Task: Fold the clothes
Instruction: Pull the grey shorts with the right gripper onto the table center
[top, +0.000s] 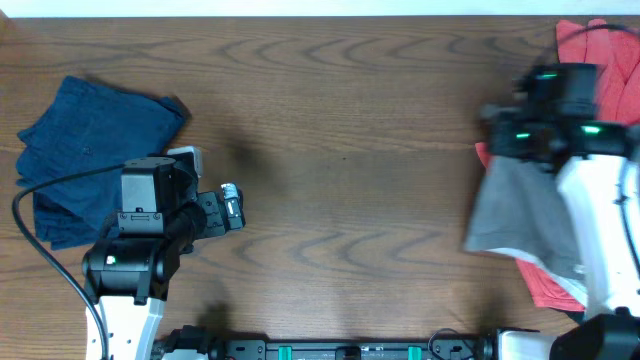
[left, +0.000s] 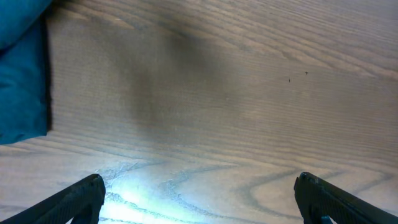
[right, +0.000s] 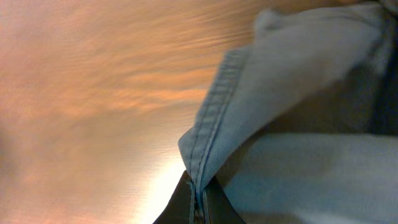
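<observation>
The grey shorts (top: 515, 210) are at the 3 o'clock side of the table (top: 350, 150) in the overhead view. Their top edge is tucked under the right arm, and the cloth spreads out toward 7 o'clock. The right gripper (right: 199, 200) is pinching them. In the right wrist view its two dark fingers (right: 214, 208) are pressed close together on a stitched seam of the shorts, and the seam runs up from them toward 1 o'clock. Bare wood shows past the cloth toward 9 o'clock.

Red clothes (top: 590, 50) lie just behind the shorts at 2 o'clock. More red cloth peeks out from under the grey at 4 o'clock. I cannot tell if it is one piece or more.

Far away, at 9 o'clock on the table, a blue garment (top: 90, 150) lies in a rumpled pile. The left arm is beside it at 7 o'clock. The left gripper (left: 199, 186) is spread wide, with nothing between its fingers (left: 81, 199). It hangs over bare wood, with a corner of the blue cloth toward 10 o'clock in the left wrist view. A black cable (top: 40, 195) loops over the blue pile.
</observation>
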